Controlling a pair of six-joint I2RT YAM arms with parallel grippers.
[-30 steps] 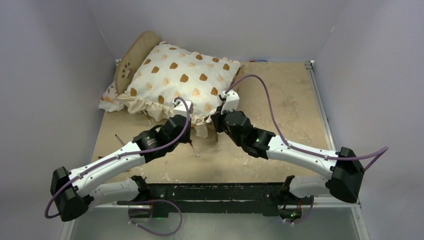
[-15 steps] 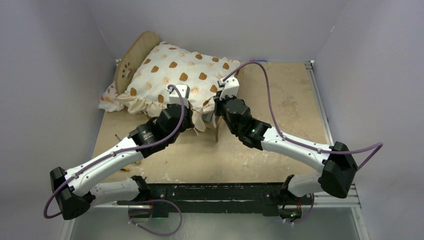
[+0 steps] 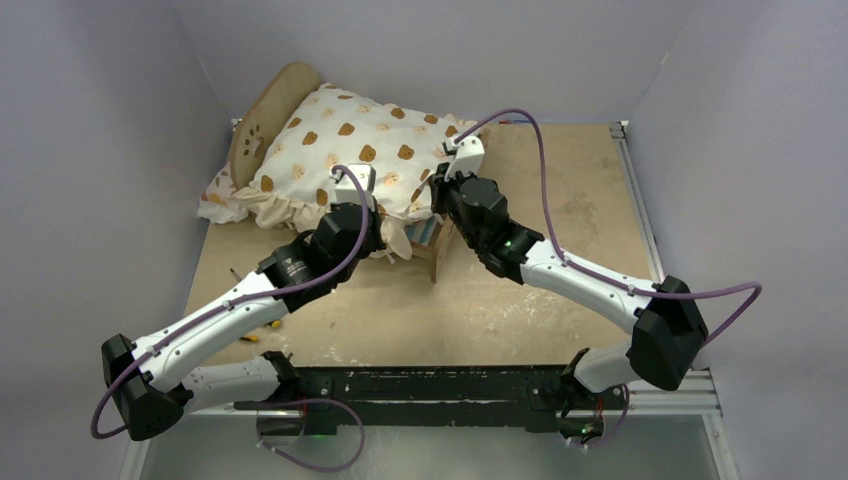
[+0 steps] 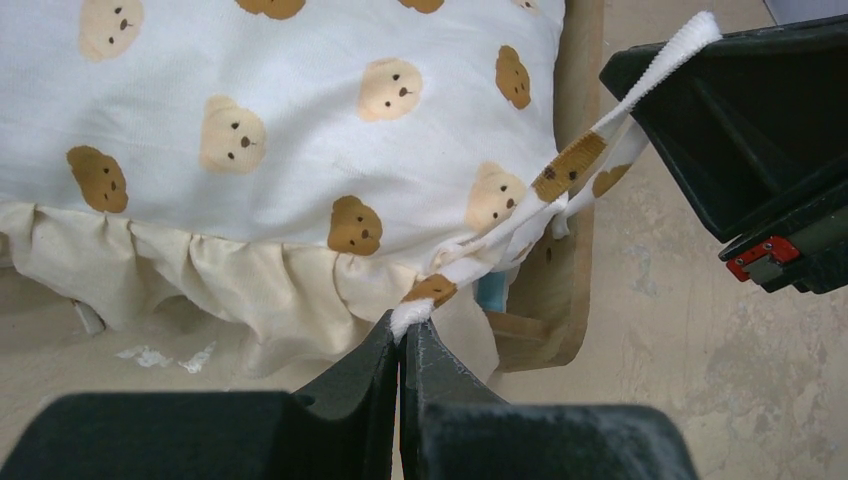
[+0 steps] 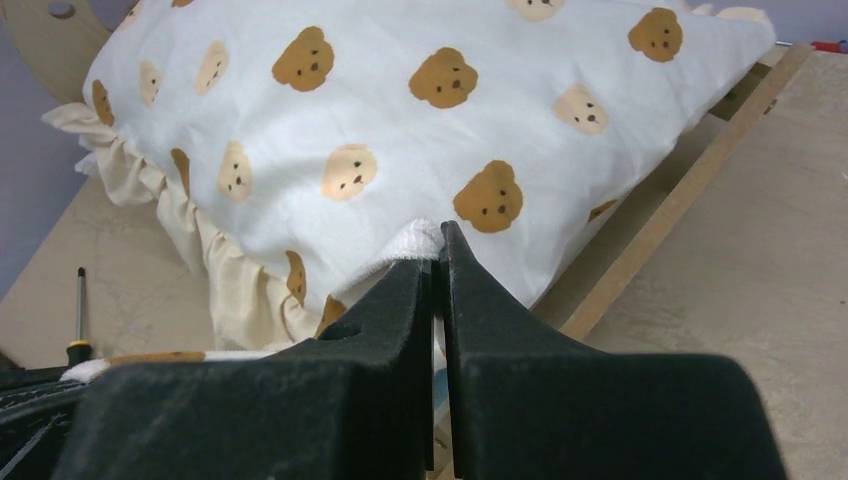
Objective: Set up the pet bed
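Your left gripper [image 4: 402, 325] is clenched on a white fold at the near edge of the bear-print cushion [image 4: 280, 110]; a taut strip of that same fabric runs from its tips up and to the right, to the black body of your other arm. Your right gripper [image 5: 437, 240] is pinched tight on the cushion's edge as well, a small tuft of white cloth showing between its tips. The cushion spreads out just beyond both grippers and lies over the pet bed [image 3: 268, 108]; the bed's round headboard stands past the cushion's far left corner, away from both grippers. A wooden side rail [image 5: 690, 190] runs to the right of your right gripper, resting on the desk [image 3: 560, 200]. A small ruffled pillow [image 3: 215, 205] sits to the far left of your left gripper, beside the headboard. A screwdriver [image 5: 78, 310] lies on the desk to the left of your right gripper.
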